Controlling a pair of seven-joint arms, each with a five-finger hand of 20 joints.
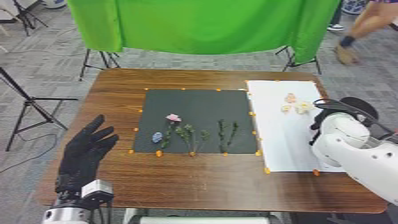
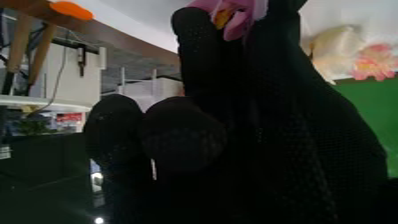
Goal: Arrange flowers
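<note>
The wrist view's edge cuts off the purple-pink flower (image 2: 238, 22).

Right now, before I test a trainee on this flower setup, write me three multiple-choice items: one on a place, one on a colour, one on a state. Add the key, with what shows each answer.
1. Where is the small pink blossom?
A) on the flat black rectangular mat
B) on the white sheet
C) on the floor

2. What colour is the small blossom nearest the mat's left edge?
A) yellow
B) white
C) blue

3. How are the fingers of the robot's black-gloved left hand?
A) curled round a stem
B) extended, holding nothing
C) closed in a fist

Key:
1: A, the pink blossom lies inside the black area.
2: C, its petals look blue.
3: B, its fingers stretch out over the brown wooden table, with no flower in them.
</note>
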